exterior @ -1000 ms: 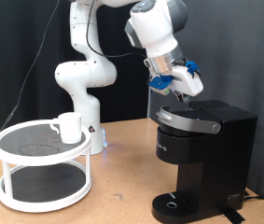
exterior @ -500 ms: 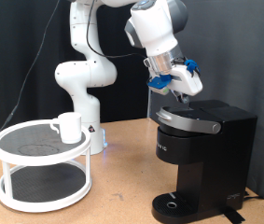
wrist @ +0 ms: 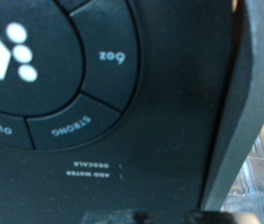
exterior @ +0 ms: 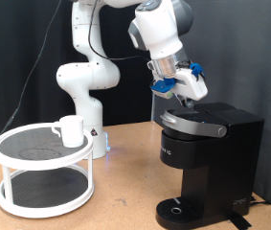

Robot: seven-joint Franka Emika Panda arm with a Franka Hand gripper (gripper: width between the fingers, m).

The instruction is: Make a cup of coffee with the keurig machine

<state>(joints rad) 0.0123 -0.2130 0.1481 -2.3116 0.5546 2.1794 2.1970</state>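
The black keurig machine (exterior: pixel 208 158) stands at the exterior view's right, its lid down. My gripper (exterior: pixel 194 99) hangs just above the machine's top, close to the lid. The fingers are hard to make out there. The wrist view is filled by the machine's top panel (wrist: pixel 76 103), with round button segments marked "6oz" and "STRONG"; the fingertips show blurred at its bottom edge. The white cup (exterior: pixel 70 130) stands on the top shelf of a white two-tier rack (exterior: pixel 43 172) at the exterior view's left, far from the gripper. The machine's drip base (exterior: pixel 181 209) holds nothing.
The white robot arm's base (exterior: pixel 82 91) stands behind the rack, on the wooden table (exterior: pixel 125 206). A black curtain covers the back.
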